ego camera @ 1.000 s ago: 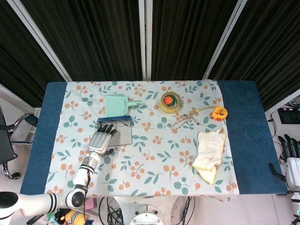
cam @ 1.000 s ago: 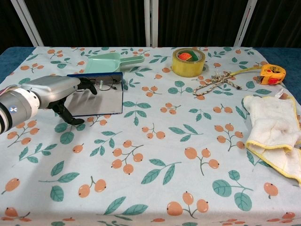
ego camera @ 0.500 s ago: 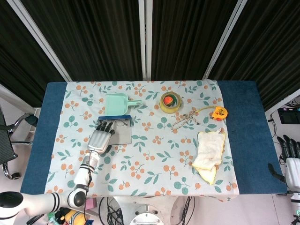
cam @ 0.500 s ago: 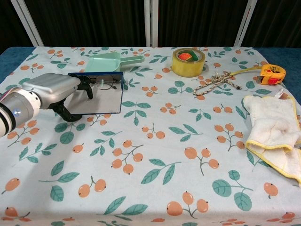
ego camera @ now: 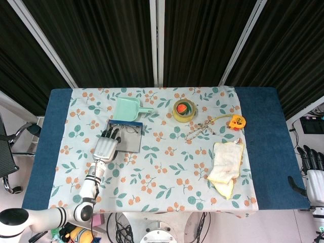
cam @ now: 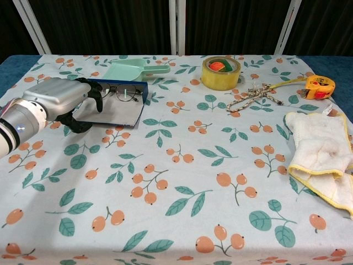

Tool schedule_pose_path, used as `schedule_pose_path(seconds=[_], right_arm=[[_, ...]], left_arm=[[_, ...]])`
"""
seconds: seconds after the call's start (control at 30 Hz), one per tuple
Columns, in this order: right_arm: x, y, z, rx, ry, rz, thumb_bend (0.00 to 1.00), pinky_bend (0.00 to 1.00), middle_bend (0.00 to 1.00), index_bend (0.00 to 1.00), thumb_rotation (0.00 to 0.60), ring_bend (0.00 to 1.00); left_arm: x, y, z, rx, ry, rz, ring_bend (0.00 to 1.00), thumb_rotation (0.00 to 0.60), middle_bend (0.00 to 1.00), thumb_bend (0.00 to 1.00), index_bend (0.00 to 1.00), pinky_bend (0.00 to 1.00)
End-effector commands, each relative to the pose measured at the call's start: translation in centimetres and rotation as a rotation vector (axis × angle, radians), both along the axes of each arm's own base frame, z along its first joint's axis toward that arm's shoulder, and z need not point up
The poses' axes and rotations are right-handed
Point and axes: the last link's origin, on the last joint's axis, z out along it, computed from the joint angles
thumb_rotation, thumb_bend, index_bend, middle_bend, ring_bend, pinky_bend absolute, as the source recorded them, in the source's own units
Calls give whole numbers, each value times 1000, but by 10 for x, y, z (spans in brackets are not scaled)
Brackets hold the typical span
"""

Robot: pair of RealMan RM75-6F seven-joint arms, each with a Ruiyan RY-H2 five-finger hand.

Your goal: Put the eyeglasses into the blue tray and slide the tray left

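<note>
Chest view: left hand (cam: 58,98) palm-down, fingers curled over blue tray (cam: 124,114) left edge, gripping; eyeglasses (cam: 122,92) inside.

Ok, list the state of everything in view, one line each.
Blue tray: tilted, near edge lifted.
Wire-rimmed eyeglasses: inside the tray.
Left hand: grips the tray's left side.
Right hand: off the table, holds nothing.
Yellow tape roll: lying flat.
White cloth: crumpled.
</note>
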Motion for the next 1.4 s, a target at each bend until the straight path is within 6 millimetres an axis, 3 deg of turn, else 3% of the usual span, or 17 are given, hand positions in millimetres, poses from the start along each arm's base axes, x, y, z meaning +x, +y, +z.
schedule_pose_path(seconds=[0.03, 0.57, 0.97, 1.13, 1.4], right_arm=[[0, 0, 0, 0, 1, 2, 224, 0, 0, 0, 600, 0], [1, 1, 4, -15, 0, 1, 224, 0, 0, 0, 600, 0], [-3, 2, 3, -14, -12, -8, 224, 0, 0, 0, 600, 0], [-4, 3, 4, -19, -14, -9, 224, 0, 0, 0, 600, 0], [-3, 2, 2, -8, -16, 0, 224, 0, 0, 0, 600, 0]], left_arm=[[1, 1, -1, 20, -29, -6, 55, 600, 101, 379, 368, 160], [16, 27, -12, 123, -57, -76, 55, 600, 121, 400, 411, 160], [4, 14, -16, 122, -68, -146, 55, 600, 119, 405, 683, 160], [-6, 0, -1, 149, -112, -161, 55, 600, 120, 417, 707, 160], [-46, -52, 51, 135, -104, -186, 55, 600, 120, 421, 710, 160]])
